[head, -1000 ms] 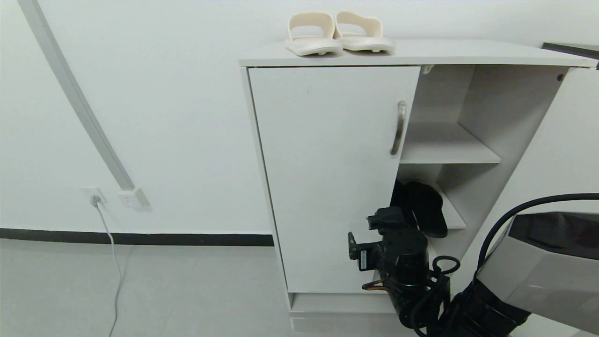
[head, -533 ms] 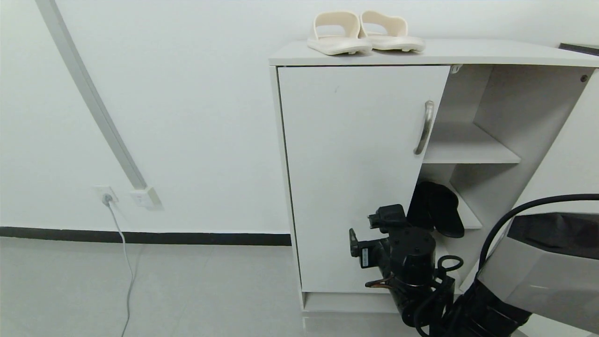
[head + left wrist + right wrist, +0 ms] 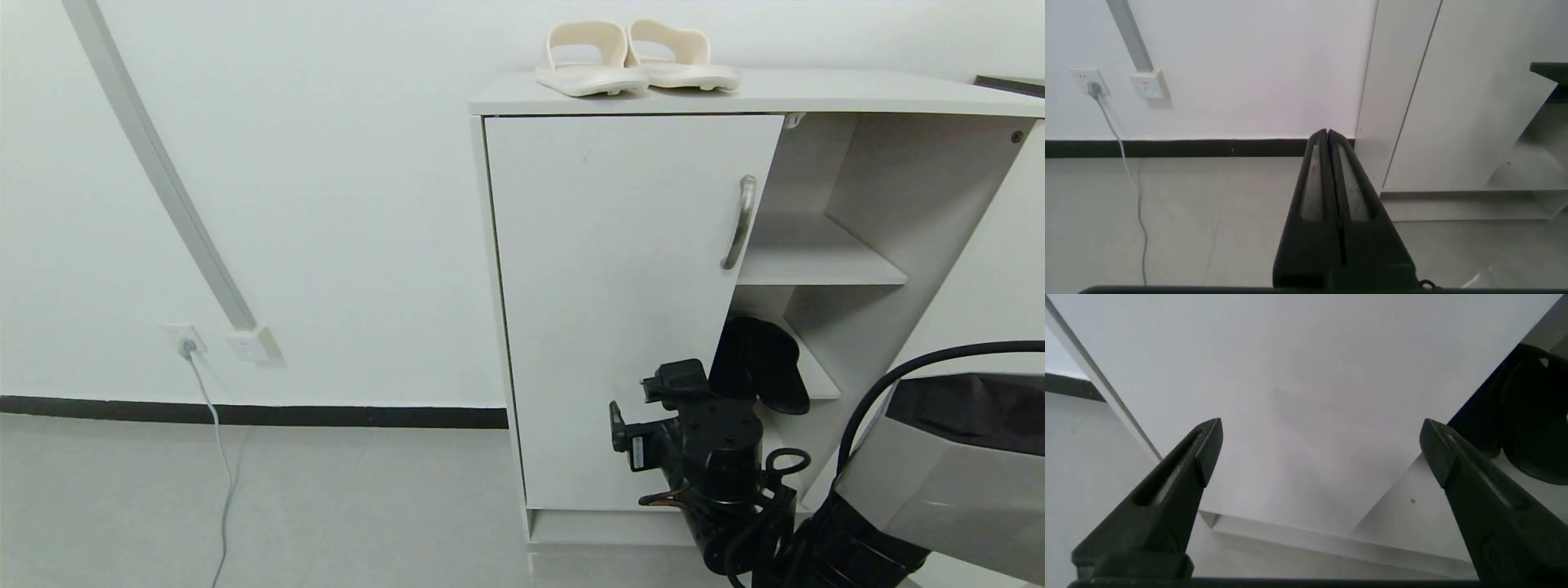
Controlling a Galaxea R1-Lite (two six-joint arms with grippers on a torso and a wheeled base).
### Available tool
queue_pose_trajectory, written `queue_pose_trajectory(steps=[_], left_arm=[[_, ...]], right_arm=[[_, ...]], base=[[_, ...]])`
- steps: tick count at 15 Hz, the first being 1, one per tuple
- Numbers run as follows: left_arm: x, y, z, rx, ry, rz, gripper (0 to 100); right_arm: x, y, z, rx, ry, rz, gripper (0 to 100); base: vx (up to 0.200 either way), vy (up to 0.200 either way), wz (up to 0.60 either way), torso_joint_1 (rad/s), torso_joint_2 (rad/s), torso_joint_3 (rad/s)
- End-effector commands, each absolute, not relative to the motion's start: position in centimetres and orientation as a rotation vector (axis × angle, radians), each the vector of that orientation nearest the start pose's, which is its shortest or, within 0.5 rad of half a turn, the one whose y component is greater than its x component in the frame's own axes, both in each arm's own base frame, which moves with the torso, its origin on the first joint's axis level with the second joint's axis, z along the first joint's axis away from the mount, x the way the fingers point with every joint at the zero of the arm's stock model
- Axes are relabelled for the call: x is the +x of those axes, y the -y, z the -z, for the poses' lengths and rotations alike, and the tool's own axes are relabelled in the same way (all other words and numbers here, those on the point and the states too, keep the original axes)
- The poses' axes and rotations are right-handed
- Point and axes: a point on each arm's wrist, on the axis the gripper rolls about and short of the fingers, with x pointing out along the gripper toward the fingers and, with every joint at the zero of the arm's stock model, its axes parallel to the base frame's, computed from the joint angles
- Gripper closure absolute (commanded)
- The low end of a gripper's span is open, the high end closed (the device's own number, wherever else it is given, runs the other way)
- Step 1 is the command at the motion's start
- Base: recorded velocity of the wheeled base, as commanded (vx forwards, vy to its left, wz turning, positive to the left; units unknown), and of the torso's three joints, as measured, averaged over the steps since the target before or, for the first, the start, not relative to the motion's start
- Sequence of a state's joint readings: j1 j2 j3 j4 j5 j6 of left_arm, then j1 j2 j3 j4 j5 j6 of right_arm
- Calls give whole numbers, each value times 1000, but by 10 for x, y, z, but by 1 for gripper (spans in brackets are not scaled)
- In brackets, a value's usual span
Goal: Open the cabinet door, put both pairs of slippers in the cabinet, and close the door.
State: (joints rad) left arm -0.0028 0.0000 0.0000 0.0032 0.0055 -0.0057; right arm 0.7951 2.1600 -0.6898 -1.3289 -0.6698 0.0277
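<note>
Now, cabinet [image 3: 816, 86] stands against the wall, right door [image 3: 988, 278] swung open, left door [image 3: 620, 310] shut, handle [image 3: 741, 222] on its inner edge. Cream slippers [image 3: 637, 57] sit side by side on the cabinet top, above the left door. Black slippers [image 3: 763, 363] are inside on the lower shelf [image 3: 820, 384], partly hidden behind the left door's edge. Right tool [image 3: 1321, 429] is low, facing the bottom part of the left door, released, fingers spread wide with nothing between them; black slippers just to one side. Left tool [image 3: 1327, 139] is clenched, fingers pressed together on nothing, above the floor [image 3: 1208, 220] beside the cabinet. Wall socket [image 3: 186, 339] with grey cable [image 3: 216, 441] hanging down, well apart from the cabinet.
</note>
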Motion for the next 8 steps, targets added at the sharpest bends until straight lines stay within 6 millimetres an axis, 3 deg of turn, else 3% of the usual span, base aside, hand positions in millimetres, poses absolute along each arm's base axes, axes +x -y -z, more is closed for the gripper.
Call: queue_pose_trajectory(steps=[1,4,8], left_arm=[[-23,0,-75,-6,-5,-3,100],[-23,0,-75,-6,-5,-3,100],[-23,0,-75,-6,-5,-3,100]], right_arm=[[259,-245,-69,-68,-107,-124,0],[259,-245,-68,-71,-109,-124,0],[259,-245,-70,-67,-105,-124,0]], base=[[0,0,0,0,0,0],[0,0,0,4,-180,-289],[0,0,0,56,-482,-362]])
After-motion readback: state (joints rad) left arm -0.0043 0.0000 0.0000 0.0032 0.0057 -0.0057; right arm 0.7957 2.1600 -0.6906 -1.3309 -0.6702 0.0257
